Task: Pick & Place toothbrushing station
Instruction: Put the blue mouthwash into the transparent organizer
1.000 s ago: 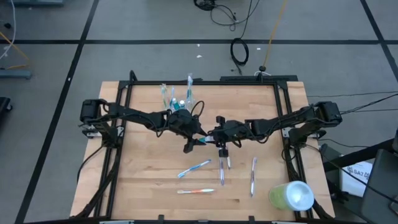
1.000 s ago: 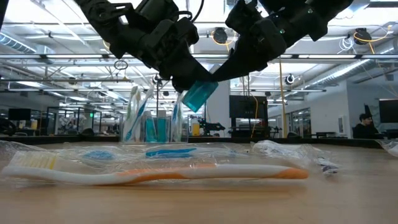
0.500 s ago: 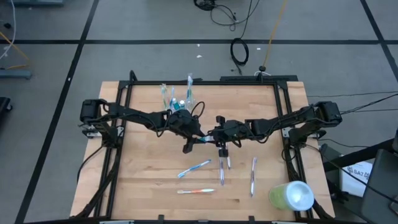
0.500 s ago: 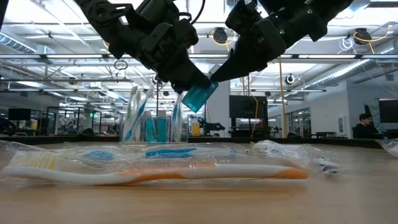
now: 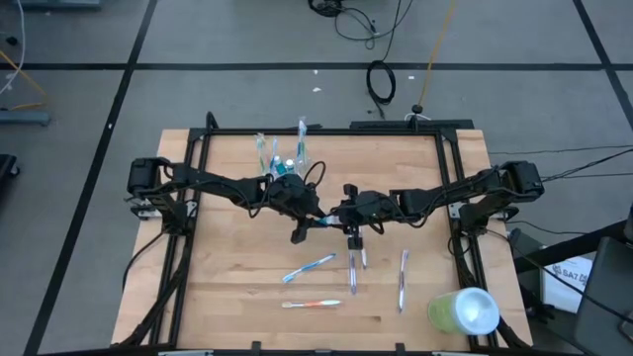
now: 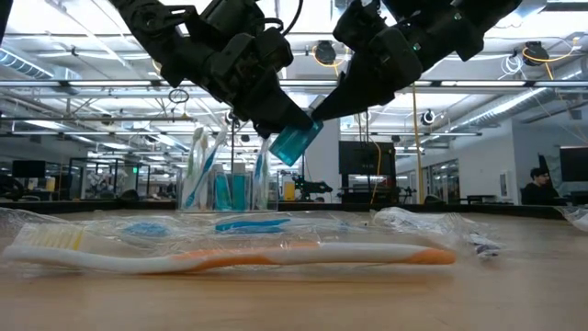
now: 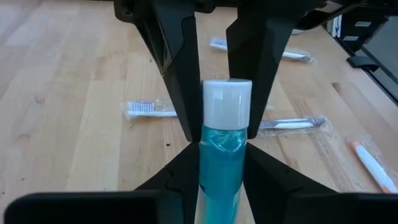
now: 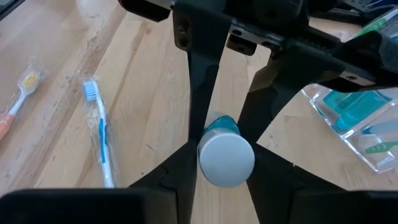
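Above mid-table, the blue tube (image 5: 318,222) spans both closed grippers, left gripper (image 7: 219,127) pinching its body, right gripper (image 8: 225,155) at its white cap (a handover), clear cup (image 5: 288,162) nearer the left arm.

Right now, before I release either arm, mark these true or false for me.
1. Both the left gripper and the right gripper grip the blue tube in mid-air. True.
2. The clear cup is empty. False: it holds toothbrushes.
3. An orange toothbrush lies on the table. True.
4. The lime-green cylinder sits at the table's centre. False: it is at a corner on the right arm's side.
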